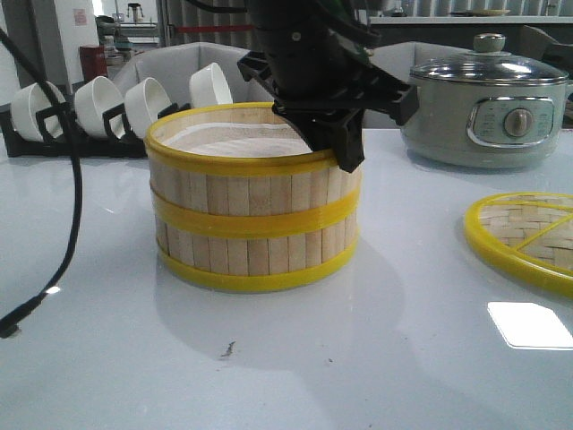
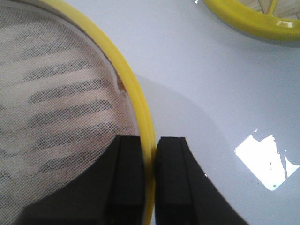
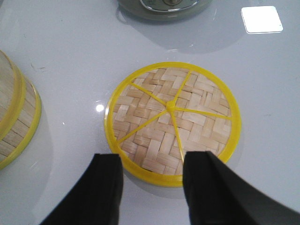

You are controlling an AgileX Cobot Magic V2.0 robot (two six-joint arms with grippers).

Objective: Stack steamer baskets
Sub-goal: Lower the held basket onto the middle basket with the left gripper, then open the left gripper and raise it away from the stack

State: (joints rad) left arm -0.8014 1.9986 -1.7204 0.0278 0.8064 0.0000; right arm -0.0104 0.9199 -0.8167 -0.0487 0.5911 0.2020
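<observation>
Two steamer baskets stand stacked mid-table, the upper basket (image 1: pixel 242 184) sitting squarely on the lower one (image 1: pixel 251 255). Both have pale bamboo slats and yellow rims. My left gripper (image 1: pixel 345 148) comes down at the upper basket's right side. In the left wrist view its fingers (image 2: pixel 150 140) are shut on the yellow top rim (image 2: pixel 133 98), one inside over the white mesh liner (image 2: pixel 56 93), one outside. My right gripper (image 3: pixel 152 161) hangs open and empty over the near edge of the flat woven lid (image 3: pixel 173 119). The stack's edge (image 3: pixel 14 117) shows beside it.
The yellow-rimmed lid (image 1: pixel 528 233) lies flat at the right. A grey-green electric pot (image 1: pixel 488 107) stands behind it. A rack of white bowls (image 1: pixel 89 107) is at the back left. A black cable (image 1: pixel 76 197) hangs down the left side.
</observation>
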